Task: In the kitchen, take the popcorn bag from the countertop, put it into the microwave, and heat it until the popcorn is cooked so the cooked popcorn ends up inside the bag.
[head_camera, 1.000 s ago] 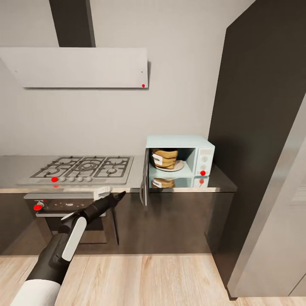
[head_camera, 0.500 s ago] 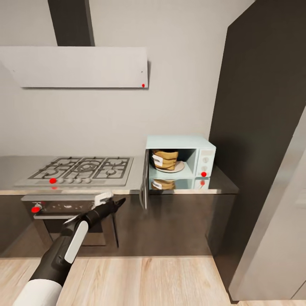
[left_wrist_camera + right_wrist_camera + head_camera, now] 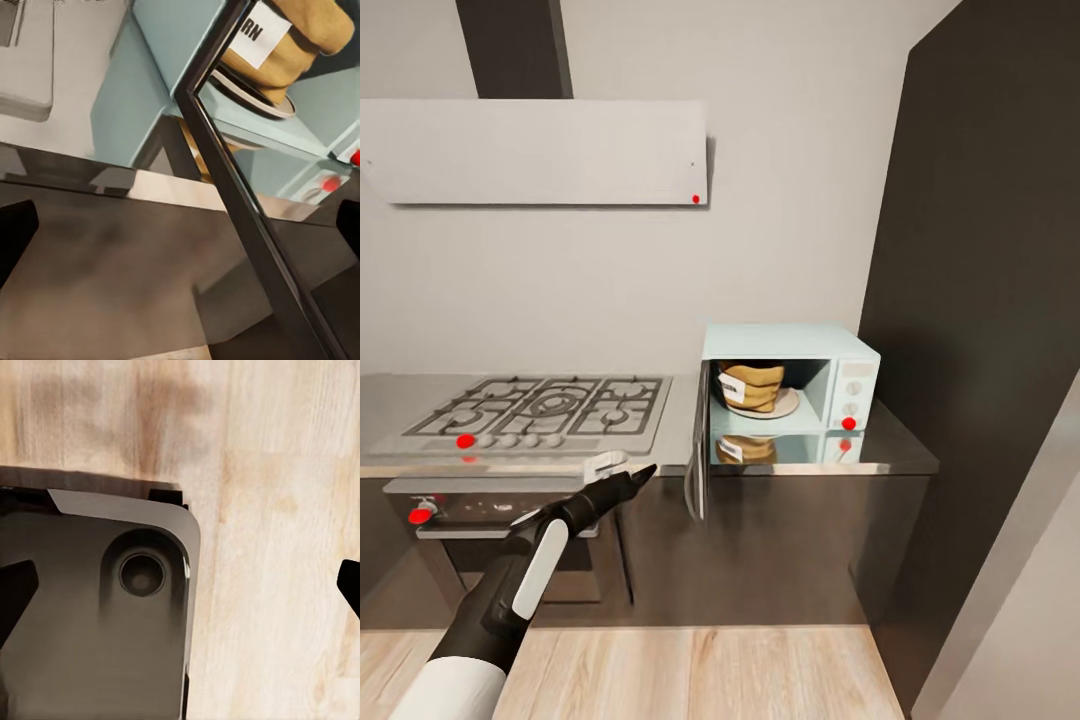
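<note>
Popcorn bag (image 3: 752,386) inside open microwave (image 3: 790,378)

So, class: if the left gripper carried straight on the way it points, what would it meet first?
Probably the open microwave door, whose edge crosses the left gripper's line of sight, though depth is hard to judge.

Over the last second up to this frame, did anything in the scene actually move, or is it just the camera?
Mostly the camera: the whole head view shifts, stove drifting left and microwave right, so the robot moved, not the things. The left gripper keeps hovering before the countertop edge, empty and apart from the open door. The popcorn bag stays on the plate inside.
</note>
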